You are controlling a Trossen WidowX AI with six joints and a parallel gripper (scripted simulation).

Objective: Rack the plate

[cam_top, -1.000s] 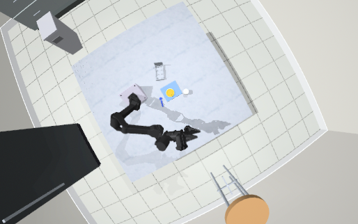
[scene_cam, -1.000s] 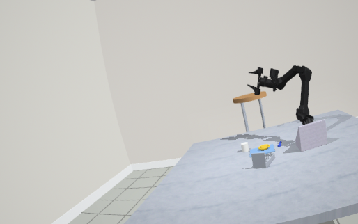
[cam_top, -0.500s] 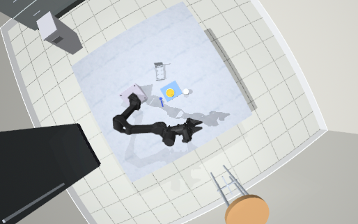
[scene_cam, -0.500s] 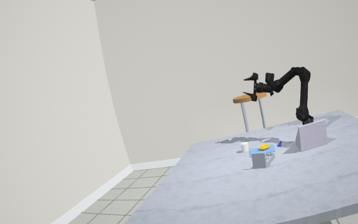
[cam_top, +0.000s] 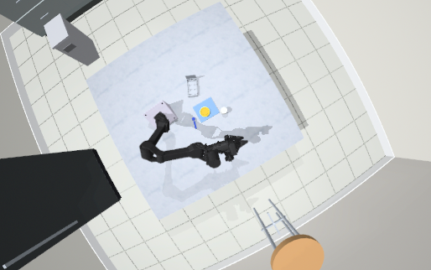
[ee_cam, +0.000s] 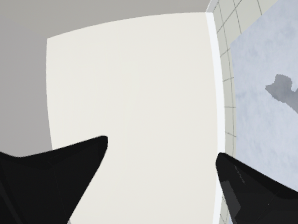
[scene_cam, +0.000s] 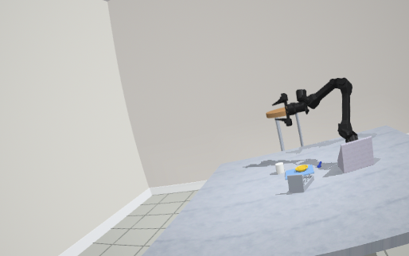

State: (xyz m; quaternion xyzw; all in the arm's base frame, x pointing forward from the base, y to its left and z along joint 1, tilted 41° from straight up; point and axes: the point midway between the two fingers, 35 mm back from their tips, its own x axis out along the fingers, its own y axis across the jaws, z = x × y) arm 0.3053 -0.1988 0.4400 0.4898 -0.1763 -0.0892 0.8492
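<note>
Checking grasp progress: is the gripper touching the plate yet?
Apart. The exterior view shows the gripper open, high above the table, while the yellow plate lies flat on the blue mat far below.
</note>
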